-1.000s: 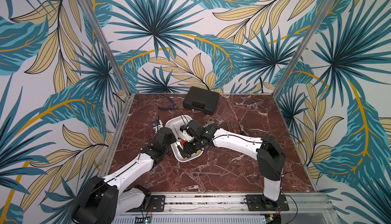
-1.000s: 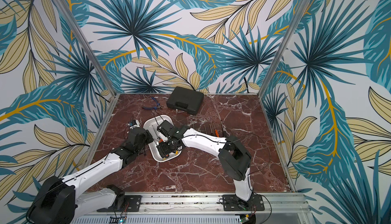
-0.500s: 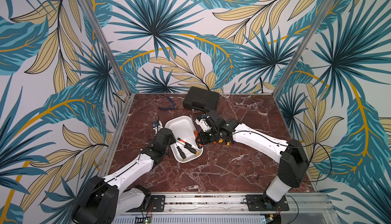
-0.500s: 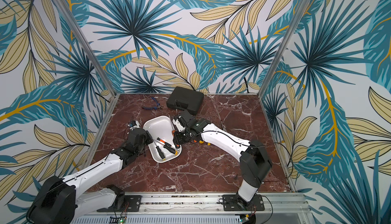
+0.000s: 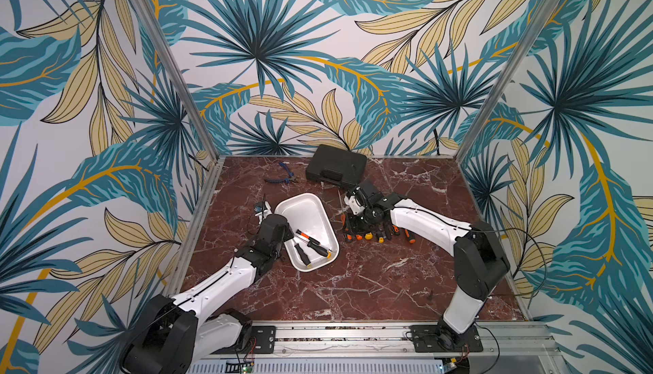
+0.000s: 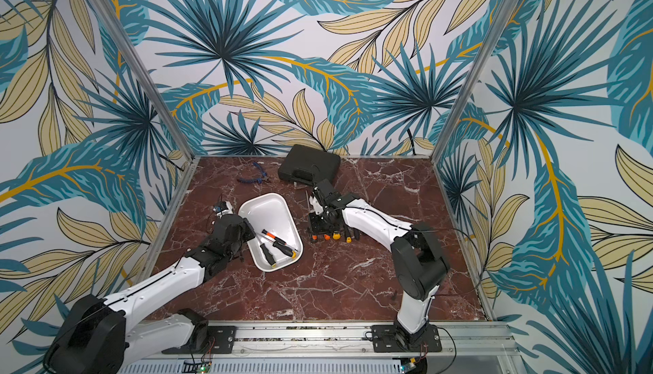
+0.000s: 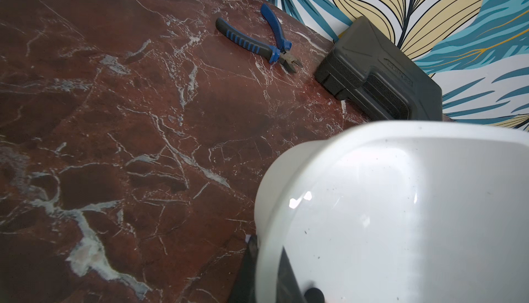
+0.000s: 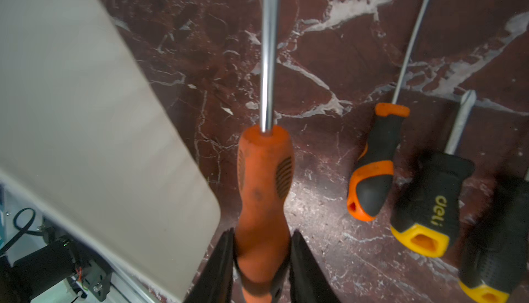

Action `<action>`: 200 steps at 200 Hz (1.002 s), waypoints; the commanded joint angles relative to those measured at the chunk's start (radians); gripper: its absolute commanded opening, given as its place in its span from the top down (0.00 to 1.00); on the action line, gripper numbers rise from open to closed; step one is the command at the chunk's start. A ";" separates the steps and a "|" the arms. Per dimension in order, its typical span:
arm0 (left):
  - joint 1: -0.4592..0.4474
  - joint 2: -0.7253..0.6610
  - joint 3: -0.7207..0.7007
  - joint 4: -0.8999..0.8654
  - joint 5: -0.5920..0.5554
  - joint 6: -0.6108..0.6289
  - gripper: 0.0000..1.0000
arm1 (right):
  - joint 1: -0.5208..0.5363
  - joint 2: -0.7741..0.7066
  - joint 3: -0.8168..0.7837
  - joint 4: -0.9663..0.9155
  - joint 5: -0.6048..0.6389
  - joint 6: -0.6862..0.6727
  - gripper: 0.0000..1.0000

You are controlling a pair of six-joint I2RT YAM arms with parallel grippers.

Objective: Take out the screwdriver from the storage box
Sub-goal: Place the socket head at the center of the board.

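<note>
Left side first: the left hand (image 5: 287, 235) is pinched tight on the rim of the storage box (image 5: 306, 213), looks like it's just steadying it. Inside the box I count three screwdrivers (image 5: 318, 247) lying loose at the near end.

Moving right, the right hand (image 8: 262, 235) is closed around the butt end of an orange screwdriver (image 8: 263, 178), shaft pointing away from the wrist. That one is already clear of the box, just beside its outer wall and over the worktop (image 5: 353, 284). Can't tell if it's touching down.

Further right there's a row of screwdrivers (image 5: 378, 234) laid out on the worktop. So my read: mostly done, this one needs setting down, three left to pull.
</note>
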 commanded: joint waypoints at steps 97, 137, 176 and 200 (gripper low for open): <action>0.016 -0.044 -0.056 0.092 -0.011 -0.012 1.00 | -0.035 0.174 0.050 0.006 0.000 0.054 0.82; 0.022 -0.042 -0.065 0.106 -0.011 -0.015 1.00 | -0.040 0.194 0.056 0.000 -0.008 0.052 0.79; 0.029 -0.031 -0.067 0.119 -0.007 -0.018 1.00 | -0.043 0.193 0.074 -0.016 -0.008 0.045 0.71; 0.031 -0.029 -0.068 0.120 -0.007 -0.020 1.00 | -0.045 0.189 0.073 -0.015 -0.010 0.045 0.69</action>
